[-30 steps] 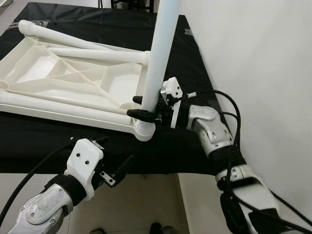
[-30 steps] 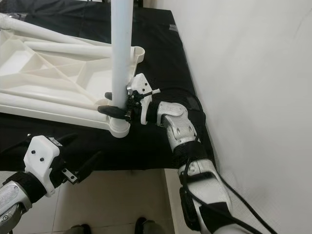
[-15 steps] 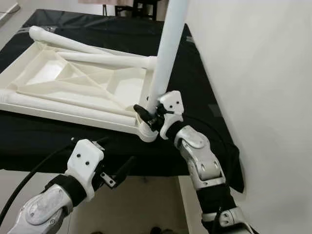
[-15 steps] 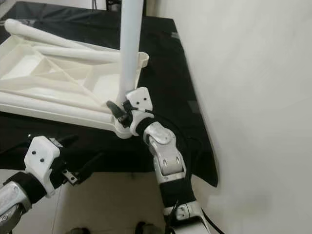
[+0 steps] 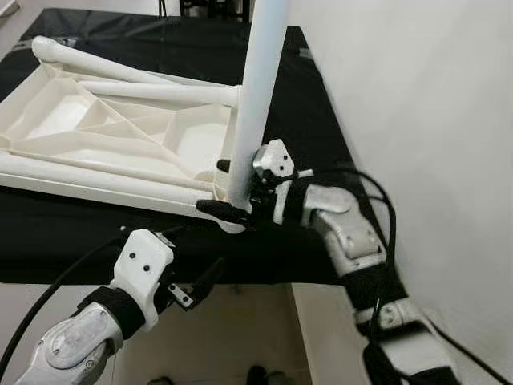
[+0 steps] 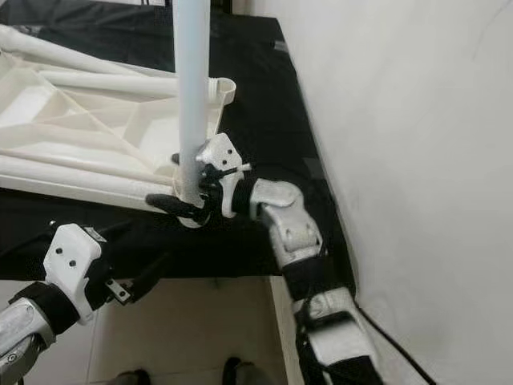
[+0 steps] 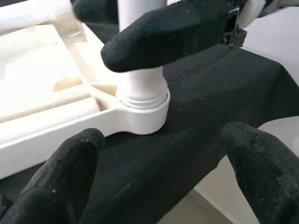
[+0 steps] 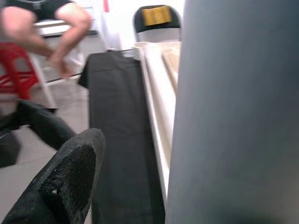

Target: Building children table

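A white plastic tabletop (image 5: 96, 180) lies upside down on a black cloth (image 5: 309, 104). One white leg (image 5: 260, 72) stands upright in the near right corner socket (image 7: 142, 114). My right gripper (image 5: 232, 189) is open around this leg just above the socket, one finger on each side. In the right wrist view the leg (image 8: 233, 116) stands close beside one finger (image 8: 65, 182). My left gripper (image 5: 191, 255) hangs open by the cloth's front edge, short of the socket, with nothing between its fingers (image 7: 70, 168).
More white tubes (image 5: 120, 70) lie across the upturned top. A white wall (image 5: 417, 120) runs close along the right side. Tiled floor (image 5: 240, 337) lies below the front edge. A seated person (image 8: 46, 28) and a chair (image 8: 156, 16) are far behind.
The view swayed and came back. The leg leaned right half a second ago and now stands nearly upright, with my right gripper still around its base. The left arm has barely moved.
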Robot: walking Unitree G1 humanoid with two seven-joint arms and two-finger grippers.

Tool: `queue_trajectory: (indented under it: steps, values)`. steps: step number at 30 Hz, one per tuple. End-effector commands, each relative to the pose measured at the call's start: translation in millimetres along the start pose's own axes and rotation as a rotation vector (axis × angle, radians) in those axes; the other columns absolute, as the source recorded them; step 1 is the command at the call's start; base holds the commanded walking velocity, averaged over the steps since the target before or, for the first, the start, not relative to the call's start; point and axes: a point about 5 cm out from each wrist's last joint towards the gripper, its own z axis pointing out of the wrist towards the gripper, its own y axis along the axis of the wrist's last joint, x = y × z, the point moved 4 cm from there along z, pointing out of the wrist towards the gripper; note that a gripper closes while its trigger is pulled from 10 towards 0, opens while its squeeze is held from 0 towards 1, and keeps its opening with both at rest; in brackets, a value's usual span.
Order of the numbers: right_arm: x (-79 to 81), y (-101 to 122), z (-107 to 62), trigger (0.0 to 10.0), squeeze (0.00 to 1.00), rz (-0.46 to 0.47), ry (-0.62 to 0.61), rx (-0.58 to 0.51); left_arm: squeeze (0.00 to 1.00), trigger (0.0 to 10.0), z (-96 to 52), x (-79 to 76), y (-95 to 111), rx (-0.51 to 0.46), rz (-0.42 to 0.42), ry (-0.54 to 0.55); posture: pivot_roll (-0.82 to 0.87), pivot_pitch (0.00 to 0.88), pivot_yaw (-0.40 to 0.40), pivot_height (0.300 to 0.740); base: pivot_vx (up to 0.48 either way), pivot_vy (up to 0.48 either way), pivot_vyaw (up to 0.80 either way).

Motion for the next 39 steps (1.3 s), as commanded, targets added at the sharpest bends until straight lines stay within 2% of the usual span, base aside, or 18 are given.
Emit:
queue_trajectory:
  steps: [1, 4, 5, 8, 9, 17, 20, 21, 22, 23, 24, 25, 26, 27, 28, 30, 32, 39]
  values:
    - [7.5, -3.2, 6.6, 10.0, 0.00, 0.015, 0.093, -0.007, 0.00, 10.0, -0.1, -2.2, -4.2, 0.013, -0.009, -0.007, 0.16, 0.224, -0.150, 0.740, 0.000, 0.000, 0.00]
    - [4.8, -4.6, 10.5, 10.0, 0.00, 0.027, 0.132, 0.006, 0.00, 10.0, -0.2, -2.3, -3.8, 0.012, -0.008, -0.004, 0.17, 0.226, -0.155, 0.740, 0.000, 0.000, 0.00]
    - [4.5, -5.4, 12.5, 4.4, 0.00, 0.034, 0.157, 0.014, 0.00, 10.0, -0.5, -2.2, -3.6, 0.012, -0.008, -0.002, 0.17, 0.227, -0.156, 0.740, 0.000, 0.000, 0.00]
    - [4.6, -6.0, 14.1, 4.4, 0.00, 0.041, 0.181, 0.021, 0.00, 10.0, -0.8, -2.1, -3.3, 0.011, -0.009, 0.001, 0.17, 0.227, -0.156, 0.740, 0.000, 0.000, 0.00]
    - [5.9, -6.9, 14.2, 0.0, 0.00, 0.050, 0.206, 0.030, 0.00, 10.0, -0.9, -2.5, -3.2, 0.011, -0.010, 0.001, 0.17, 0.229, -0.157, 0.740, 0.000, 0.000, 0.00]
    - [3.8, -10.6, 10.8, 0.0, 0.00, 0.060, 0.240, 0.041, 0.00, 10.0, -0.5, -4.2, -3.2, 0.011, -0.014, 0.000, 0.16, 0.233, -0.160, 0.740, 0.000, 0.000, 0.00]
    - [-4.9, -17.4, 8.4, 0.0, 0.00, 0.041, 0.142, 0.062, 0.00, 10.0, -0.3, -4.6, -3.3, 0.010, -0.016, 0.000, 0.15, 0.237, -0.164, 0.740, 0.000, 0.000, 0.00]
    - [-12.8, -23.4, 5.0, 0.0, 0.00, 0.042, 0.043, 0.081, 0.00, 10.0, -0.1, -4.9, -3.4, 0.011, -0.017, 0.000, 0.15, 0.240, -0.164, 0.740, 0.000, 0.000, 0.00]
    - [-12.8, -23.4, 5.0, 0.0, 0.00, 0.042, 0.043, 0.081, 0.00, 10.0, -0.1, -4.9, -3.4, 0.011, -0.017, 0.000, 0.15, 0.240, -0.164, 0.740, 0.000, 0.000, 0.00]
    - [-23.0, -32.4, 0.1, 0.0, 0.00, 0.057, -0.108, 0.106, 0.00, 10.0, -0.6, -5.0, -3.6, 0.012, -0.017, 0.000, 0.14, 0.244, -0.165, 0.740, 0.000, 0.000, 0.00]
    - [-23.0, -32.4, 0.1, 0.0, 0.00, 0.057, -0.108, 0.106, 0.00, 10.0, -0.6, -5.0, -3.6, 0.012, -0.017, 0.000, 0.14, 0.244, -0.165, 0.740, 0.000, 0.000, 0.00]
    - [-41.1, -50.9, -12.6, 0.0, 0.00, 0.088, -0.512, 0.143, 0.00, 10.0, -1.5, -4.6, -3.6, 0.014, -0.017, -0.001, 0.14, 0.248, -0.164, 0.740, 0.000, 0.000, 0.00]
    - [-41.1, -50.9, -12.6, 0.0, 0.00, 0.088, -0.512, 0.143, 0.00, 10.0, -1.5, -4.6, -3.6, 0.014, -0.017, -0.001, 0.14, 0.248, -0.164, 0.740, 0.000, 0.000, 0.00]
    - [-38.6, -67.7, -28.1, 0.0, 0.00, 0.141, -0.762, 0.190, 0.00, 10.0, -1.9, -4.2, -3.2, 0.014, -0.017, -0.002, 0.14, 0.257, -0.158, 0.740, 0.000, 0.000, 0.00]
    - [-38.6, -67.7, -28.1, 0.0, 0.00, 0.141, -0.762, 0.190, 0.00, 10.0, -1.9, -4.2, -3.2, 0.014, -0.017, -0.002, 0.14, 0.257, -0.158, 0.740, 0.000, 0.000, 0.00]
    - [0.2, -87.7, -32.0, 0.0, 0.00, 0.185, -0.820, 0.262, 0.00, 10.0, -2.4, -3.6, -3.7, 0.018, -0.016, -0.004, 0.14, 0.255, -0.155, 0.740, 0.000, 0.000, 0.00]
    - [15.7, -85.9, -20.2, 0.0, 0.00, 0.183, -0.726, 0.250, 0.00, 10.0, -2.3, -3.5, -4.7, 0.020, -0.017, -0.005, 0.13, 0.248, -0.147, 0.740, 0.000, 0.000, 0.00]
    - [-2.3, -79.0, -7.2, 0.0, 0.00, 0.159, -0.671, 0.228, 0.00, 10.0, 0.1, -3.6, -4.1, 0.015, -0.010, -0.012, 0.14, 0.235, -0.153, 0.740, 0.000, 0.000, 0.00]
